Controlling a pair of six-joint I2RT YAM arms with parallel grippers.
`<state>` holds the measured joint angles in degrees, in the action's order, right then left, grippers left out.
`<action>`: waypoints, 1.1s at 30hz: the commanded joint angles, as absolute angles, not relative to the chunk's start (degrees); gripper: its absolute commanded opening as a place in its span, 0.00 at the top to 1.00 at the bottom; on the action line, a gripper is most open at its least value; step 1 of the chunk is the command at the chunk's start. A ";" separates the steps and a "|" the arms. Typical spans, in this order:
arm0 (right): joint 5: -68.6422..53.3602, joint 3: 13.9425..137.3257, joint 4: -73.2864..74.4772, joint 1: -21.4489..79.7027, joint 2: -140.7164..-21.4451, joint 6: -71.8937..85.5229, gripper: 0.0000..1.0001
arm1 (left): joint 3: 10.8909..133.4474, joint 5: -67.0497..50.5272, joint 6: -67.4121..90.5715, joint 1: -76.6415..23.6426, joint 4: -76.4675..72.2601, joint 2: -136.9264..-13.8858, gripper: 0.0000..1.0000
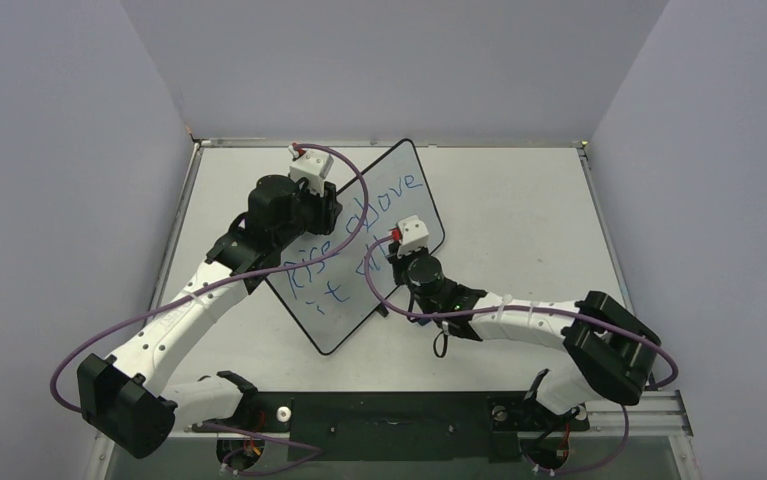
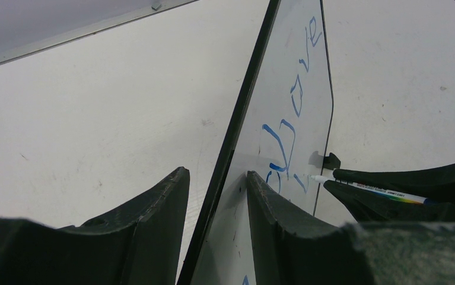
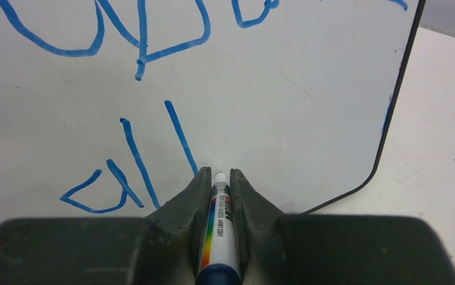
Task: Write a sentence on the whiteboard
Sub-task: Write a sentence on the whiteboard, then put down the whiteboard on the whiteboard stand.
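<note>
Only left wrist shows left gripper [image 2: 216, 175] straddling whiteboard [image 2: 275, 107].

One whiteboard [image 3: 308, 107]: smooth, glossy white face in a thin black frame, the sentence [image 1: 354, 238] on it in streaky blue ink. One marker [image 3: 218, 237] at the whiteboard: smooth white plastic barrel with a rainbow-printed label; right gripper [image 3: 218, 173] fingers [image 3: 183, 208] of matt black plastic, slightly rough. One table [image 2: 94, 119] under the whiteboard: matt off-white, lightly scuffed.
</note>
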<state>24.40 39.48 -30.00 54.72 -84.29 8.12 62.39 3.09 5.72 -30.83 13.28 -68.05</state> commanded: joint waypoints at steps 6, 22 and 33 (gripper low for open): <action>26.41 37.85 -30.33 54.32 -75.86 7.82 1.00 | 64.79 1.42 5.65 -31.46 7.73 -66.39 1.00; 25.99 36.56 -32.74 52.58 -78.46 9.58 1.00 | 64.83 1.56 5.49 -31.46 7.72 -66.91 1.00; 24.50 37.18 -34.67 51.84 -81.02 11.02 1.00 | 64.87 1.37 5.54 -31.46 7.73 -67.04 1.00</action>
<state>25.63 36.47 -30.50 52.45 -80.29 9.54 62.39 3.07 5.72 -30.83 13.26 -68.05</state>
